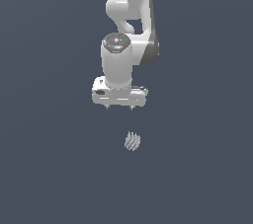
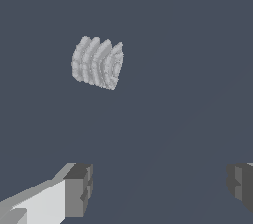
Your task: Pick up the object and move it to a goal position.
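The object (image 1: 132, 141) is a small pale grey ridged lump lying on the dark grey floor, in front of and below the arm in the exterior view. It also shows in the wrist view (image 2: 98, 62), clear of the fingers. My gripper (image 1: 120, 108) points down, above and slightly to the exterior view's left of the object, not touching it. In the wrist view the gripper (image 2: 160, 188) is open and empty, with the two fingertips (image 2: 79, 190) far apart.
The white arm (image 1: 128, 25) rises behind the gripper. The flat dark grey floor (image 1: 49, 168) fills the rest of both views.
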Action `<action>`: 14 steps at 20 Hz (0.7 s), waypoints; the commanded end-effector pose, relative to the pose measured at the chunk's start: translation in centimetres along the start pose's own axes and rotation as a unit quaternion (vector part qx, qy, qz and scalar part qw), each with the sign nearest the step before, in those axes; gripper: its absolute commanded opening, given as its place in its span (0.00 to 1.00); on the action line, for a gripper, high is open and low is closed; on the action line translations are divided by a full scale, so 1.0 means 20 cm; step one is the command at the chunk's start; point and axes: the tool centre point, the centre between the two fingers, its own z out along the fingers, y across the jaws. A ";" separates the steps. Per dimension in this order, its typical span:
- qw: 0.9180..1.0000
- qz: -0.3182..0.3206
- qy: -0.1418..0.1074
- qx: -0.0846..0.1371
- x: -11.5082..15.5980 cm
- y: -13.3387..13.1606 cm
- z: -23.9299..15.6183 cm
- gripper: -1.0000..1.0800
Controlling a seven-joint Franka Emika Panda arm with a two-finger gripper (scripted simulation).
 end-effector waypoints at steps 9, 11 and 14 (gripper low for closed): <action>0.999 -0.041 0.007 0.003 0.02 -0.18 -0.02 0.96; 0.999 -0.045 0.007 0.004 0.02 -0.19 -0.03 0.96; 0.999 -0.041 0.007 0.004 0.02 -0.18 -0.02 0.96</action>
